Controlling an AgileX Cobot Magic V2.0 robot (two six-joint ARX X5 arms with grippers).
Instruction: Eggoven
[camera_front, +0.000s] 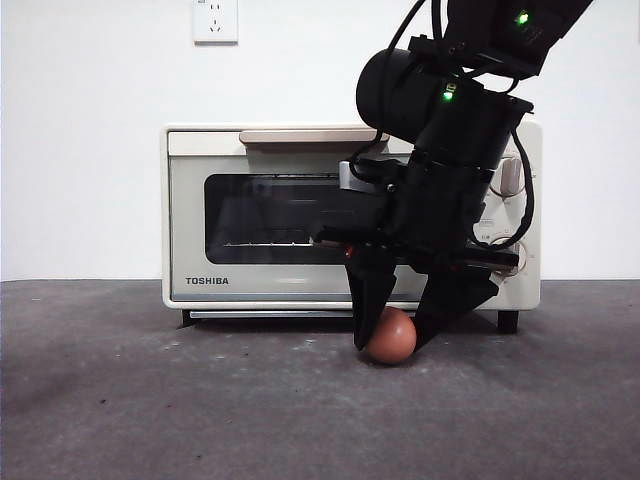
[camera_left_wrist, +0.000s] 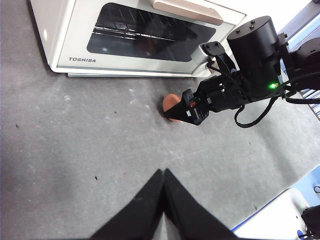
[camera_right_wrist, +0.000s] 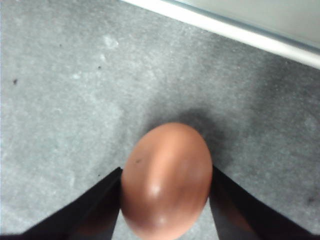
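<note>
Egg (camera_right_wrist: 166, 179) fills the right wrist view, a smooth reddish-brown oval sitting between the right gripper (camera_right_wrist: 165, 197) fingers, one black finger (camera_right_wrist: 97, 202) beside each flank, as the jaws are closing around it. That close view hides whether the egg has left the surface; the front view answers it, showing the egg (camera_front: 391, 336) resting on the grey table (camera_front: 150, 400) with the two fingertips reaching down beside it to the same level, the right gripper (camera_front: 393, 338) hanging from a bulky black arm. Beyond the fingers stands the cream TOSHIBA toaster oven (camera_front: 260, 215), its door shut, the wire rack visible through the dark glass; the arm covers most of its knob panel. Only the left wrist view takes in the whole layout from the side: the oven (camera_left_wrist: 125, 37), the right gripper (camera_left_wrist: 176, 111) low on the table with most of the egg (camera_left_wrist: 168, 102) showing past its fingers, just in front of the oven. The left gripper (camera_left_wrist: 163, 177) is well apart from the egg, its two fingers pressed together on nothing.
</note>
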